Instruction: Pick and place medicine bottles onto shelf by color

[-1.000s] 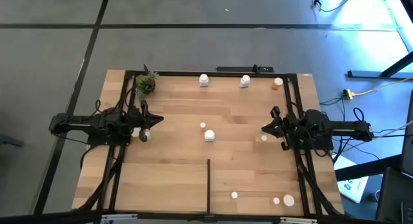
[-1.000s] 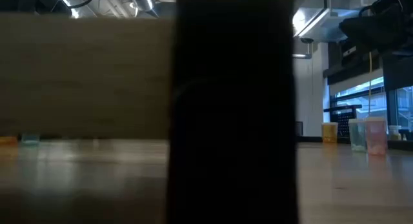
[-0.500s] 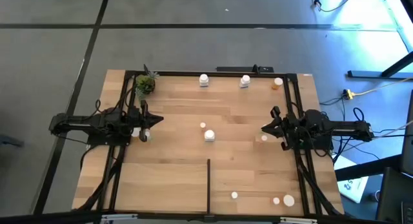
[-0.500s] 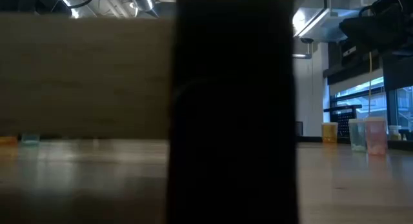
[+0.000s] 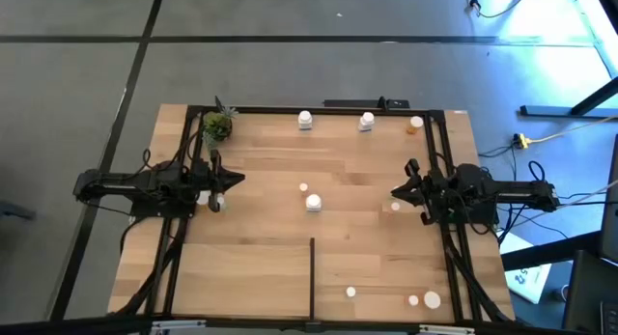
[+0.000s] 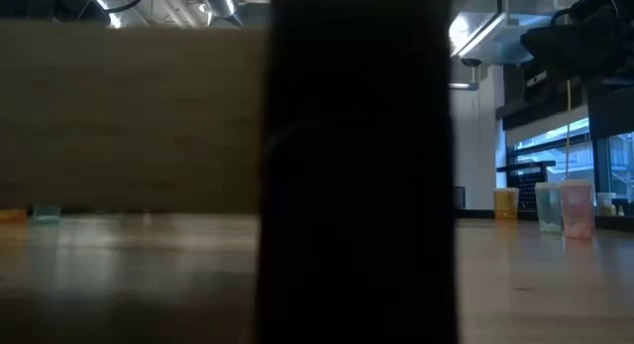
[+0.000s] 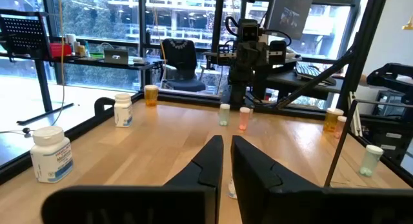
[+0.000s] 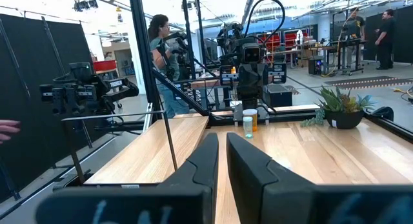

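Small white-capped medicine bottles stand scattered upright on the light-wood table top. Two white ones (image 5: 305, 120) (image 5: 366, 121) and an orange one (image 5: 415, 125) are at the far edge. Two white ones (image 5: 314, 203) are mid-table, and several small ones (image 5: 432, 299) are at the near right. My left gripper (image 5: 228, 180) hovers over the left side with fingers together and empty (image 7: 226, 154). My right gripper (image 5: 398, 192) hovers over the right side, also shut and empty (image 8: 221, 146). A small pale bottle (image 5: 395, 208) stands just near of it.
A small green potted plant (image 5: 217, 127) stands at the far left corner. A thin black divider strip (image 5: 312, 275) runs from the near edge toward mid-table. Black frame bars (image 5: 183, 229) border the table top. A dark upright (image 6: 357, 166) blocks the middle of the low view. People (image 8: 161, 43) stand beyond the table.
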Tool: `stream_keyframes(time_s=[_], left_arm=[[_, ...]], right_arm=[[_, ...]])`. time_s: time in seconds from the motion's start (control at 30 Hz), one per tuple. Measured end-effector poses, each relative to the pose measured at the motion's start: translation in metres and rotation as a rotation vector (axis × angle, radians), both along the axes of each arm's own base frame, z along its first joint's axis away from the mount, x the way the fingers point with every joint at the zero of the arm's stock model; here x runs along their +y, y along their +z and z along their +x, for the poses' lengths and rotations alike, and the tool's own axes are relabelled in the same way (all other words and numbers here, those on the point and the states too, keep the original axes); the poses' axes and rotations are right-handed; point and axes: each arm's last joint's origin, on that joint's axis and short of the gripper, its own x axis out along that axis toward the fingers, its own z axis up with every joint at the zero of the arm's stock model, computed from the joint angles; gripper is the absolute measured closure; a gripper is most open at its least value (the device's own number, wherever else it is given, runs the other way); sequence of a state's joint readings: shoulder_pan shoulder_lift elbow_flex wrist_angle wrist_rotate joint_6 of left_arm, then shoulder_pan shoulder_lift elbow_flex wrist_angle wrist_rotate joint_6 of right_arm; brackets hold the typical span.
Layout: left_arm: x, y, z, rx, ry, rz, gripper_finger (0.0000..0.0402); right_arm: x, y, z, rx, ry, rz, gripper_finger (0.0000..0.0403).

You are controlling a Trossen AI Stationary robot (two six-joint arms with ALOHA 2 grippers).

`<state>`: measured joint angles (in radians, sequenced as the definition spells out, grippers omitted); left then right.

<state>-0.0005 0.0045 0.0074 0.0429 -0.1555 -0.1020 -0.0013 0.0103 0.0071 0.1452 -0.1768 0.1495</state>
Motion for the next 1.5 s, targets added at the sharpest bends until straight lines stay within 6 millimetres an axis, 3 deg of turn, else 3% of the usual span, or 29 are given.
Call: stream_keyframes(time_s=[0.6, 0.8, 1.0, 1.2, 1.5], left_arm=[[0.000, 0.000, 0.000, 0.002, 0.001, 0.006, 0.0401], [0.000, 0.001, 0.000, 0.005, 0.009, 0.132, 0.0390], [0.000, 0.040, -0.008, -0.090, 0.034, 0.174, 0.0379], [0.001, 0.081, -0.010, -0.068, 0.066, 0.200, 0.0375], [0.002, 0.118, 0.023, 0.314, 0.083, 0.053, 0.0389]], right_arm=[[0.000, 0.000, 0.000, 0.000, 0.000, 0.000, 0.0367], [0.000, 0.000, 0.000, 0.000, 0.000, 0.000, 0.0367], [0.000, 0.000, 0.000, 0.000, 0.000, 0.000, 0.0367], [0.000, 0.000, 0.000, 0.000, 0.000, 0.000, 0.0367], [0.000, 0.000, 0.000, -0.001, -0.001, 0.000, 0.0367]])
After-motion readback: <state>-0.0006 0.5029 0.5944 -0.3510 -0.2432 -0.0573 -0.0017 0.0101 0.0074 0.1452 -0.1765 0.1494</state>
